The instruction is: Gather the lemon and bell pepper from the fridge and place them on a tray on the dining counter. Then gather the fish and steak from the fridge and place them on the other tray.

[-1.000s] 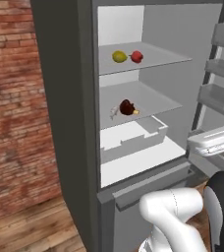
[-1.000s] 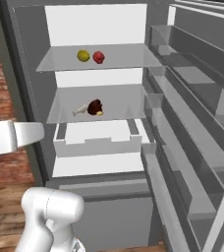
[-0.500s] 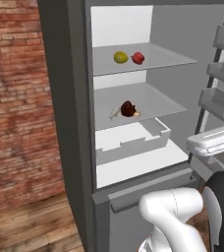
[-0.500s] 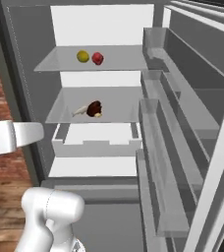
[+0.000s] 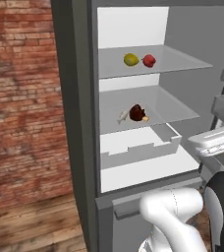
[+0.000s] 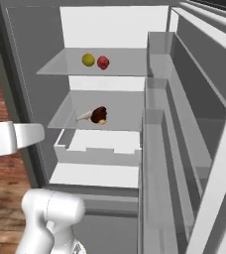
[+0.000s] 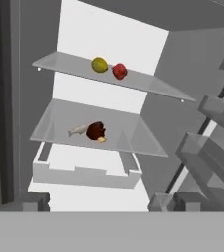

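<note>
Reaching into the open fridge (image 5: 79,147) for the lemon (image 5: 130,60)

The lemon sits on the fridge's top shelf (image 5: 182,61), just left of the pepper (image 5: 149,60); fish (image 5: 123,116) and steak (image 5: 137,112) touch one shelf down. Best approach level, clearing the pepper. The gripper (image 7: 101,202), released wide, hangs outside the fridge, low, aimed up at the shelves.

In the open fridge (image 5: 79,147), the lemon (image 5: 130,60) sits just left of the bell pepper (image 5: 149,60) on the upper shelf (image 5: 178,61). One shelf below, the fish (image 5: 123,116) lies left of the steak (image 5: 138,113), touching it; a drawer (image 5: 138,150) sits beneath.
</note>
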